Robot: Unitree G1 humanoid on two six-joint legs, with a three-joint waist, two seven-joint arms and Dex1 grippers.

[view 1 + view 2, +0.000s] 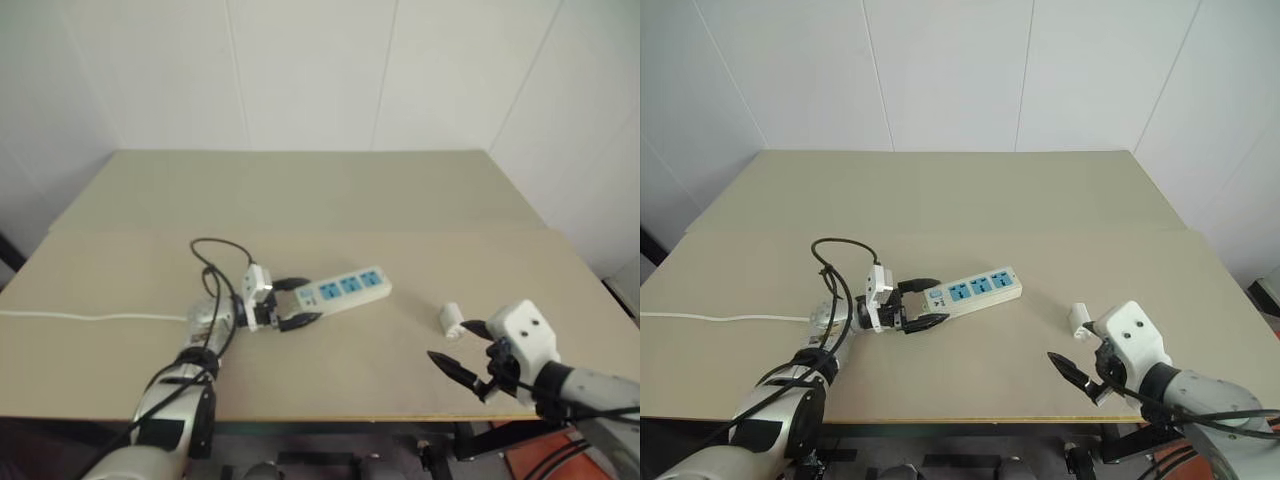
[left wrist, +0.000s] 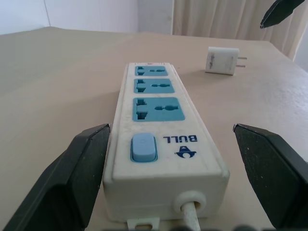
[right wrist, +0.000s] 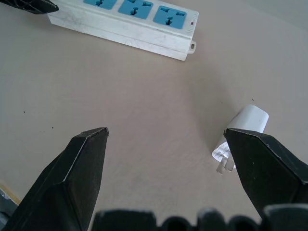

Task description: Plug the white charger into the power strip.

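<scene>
A beige table (image 1: 970, 190) stands against white wall panels. The power strip (image 2: 161, 139), marked BULL beside its blue switch, lies mid-table. The left gripper (image 1: 923, 303) straddles its switch end, jaws wide, gripping nothing. The white charger (image 1: 1078, 317) lies at the strip's four o'clock, before the wide-open, empty right gripper (image 1: 1077, 352).

Left gripper (image 1: 921, 305): two black, tapered fingers on a small white boxy mount, with looping black cables running back along a silver and black forearm. Right gripper (image 1: 1080, 356): matching black pointed fingers, white boxy mount with two dark screw holes, grey forearm.
</scene>
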